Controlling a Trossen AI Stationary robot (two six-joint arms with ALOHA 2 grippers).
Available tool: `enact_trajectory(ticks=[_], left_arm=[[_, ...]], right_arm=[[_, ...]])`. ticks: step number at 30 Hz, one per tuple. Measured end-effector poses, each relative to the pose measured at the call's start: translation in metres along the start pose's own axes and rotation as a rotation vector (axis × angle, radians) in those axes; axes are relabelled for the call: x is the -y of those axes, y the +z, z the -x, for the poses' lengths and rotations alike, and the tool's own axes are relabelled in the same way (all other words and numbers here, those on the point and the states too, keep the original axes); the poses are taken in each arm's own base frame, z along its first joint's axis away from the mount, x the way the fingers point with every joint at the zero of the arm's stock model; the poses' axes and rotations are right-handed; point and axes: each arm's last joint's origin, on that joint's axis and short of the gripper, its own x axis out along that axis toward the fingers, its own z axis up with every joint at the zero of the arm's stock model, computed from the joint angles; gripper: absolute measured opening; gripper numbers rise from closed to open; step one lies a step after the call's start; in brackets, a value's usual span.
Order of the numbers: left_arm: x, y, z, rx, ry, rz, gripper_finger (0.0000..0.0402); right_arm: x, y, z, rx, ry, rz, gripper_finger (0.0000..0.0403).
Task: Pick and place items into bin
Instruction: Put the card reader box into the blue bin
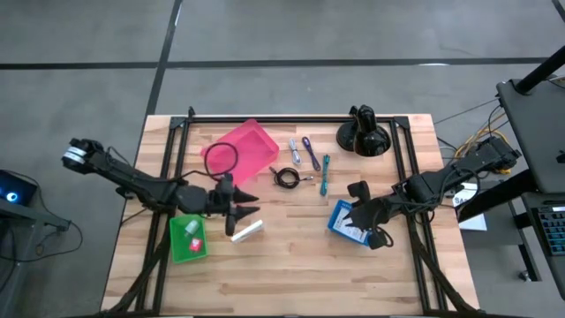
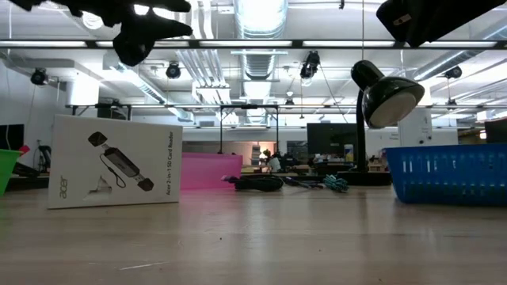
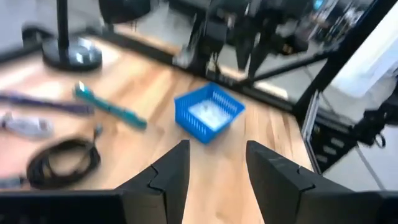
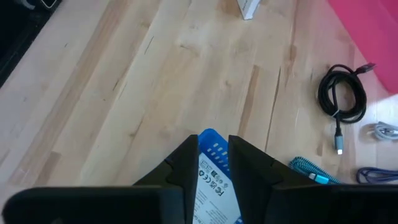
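Right arm idle over blue bin, left arm moving near white box, loose items not yet picked

High view: right gripper [image 1: 359, 212] hangs over the blue bin [image 1: 339, 221] at the table's right-centre, and something white lies in the bin under it. Left gripper [image 1: 251, 208] hovers mid-table, just beside a white box [image 1: 248, 231] and near the green bin [image 1: 188, 239]. The black coiled cable [image 1: 284, 177], purple bundled cable and teal bundled cable lie loose on the wood between the pink tray [image 1: 244, 148] and the black lamp-like mount [image 1: 363, 134].

Low view: the box, pink tray, cable and blue bin all rest on the table; both arms are up high.

Left wrist view: left fingers [image 3: 174, 174] are spread with nothing between them. The black cable and teal cable are ahead, the blue bin farther off.

Right wrist view: right fingers [image 4: 186, 162] sit close together right above the bin rim. A white labelled piece shows in the gap, but I cannot tell whether it is pinched or already lying in the bin.

Judgement: the right arm is idle over the blue bin, and the left arm is moving empty by the white box. Next, the right arm stays put and the left arm goes to the white box. The purple and teal cables are bundled, so they call for a low, centred pinch.
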Motion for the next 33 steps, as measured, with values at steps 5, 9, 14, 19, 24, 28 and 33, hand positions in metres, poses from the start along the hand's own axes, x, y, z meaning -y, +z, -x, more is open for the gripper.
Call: enact_trajectory(ticks=[5, 9, 14, 19, 24, 28, 33], left_arm=[[0.020, 0.000, -0.006, -0.136, 0.018, 0.020, 0.0141], [0.037, -0.001, -0.009, -0.269, 0.063, -0.001, 0.0141], [0.059, -0.016, -0.018, -0.425, 0.114, -0.104, 0.0141], [0.077, -0.037, -0.024, -0.494, 0.183, -0.170, 0.0141], [0.091, -0.049, -0.018, -0.510, 0.276, -0.200, 0.0141], [0.102, -0.060, -0.006, -0.481, 0.287, -0.217, 0.0141], [0.112, -0.076, 0.013, -0.409, 0.290, -0.264, 0.0141]], right_arm=[[0.000, 0.000, 0.000, -0.005, 0.000, 0.001, 0.0076], [0.000, -0.001, 0.000, -0.006, 0.000, 0.000, 0.0069], [0.000, -0.001, 0.000, -0.006, 0.000, 0.001, 0.0063], [0.000, -0.001, 0.000, -0.006, 0.000, -0.009, 0.0066], [0.000, -0.001, 0.000, -0.007, 0.000, -0.018, 0.0070], [0.000, -0.001, 0.000, -0.007, 0.000, -0.017, 0.0073], [0.000, -0.001, 0.000, -0.008, 0.000, -0.016, 0.0074]])
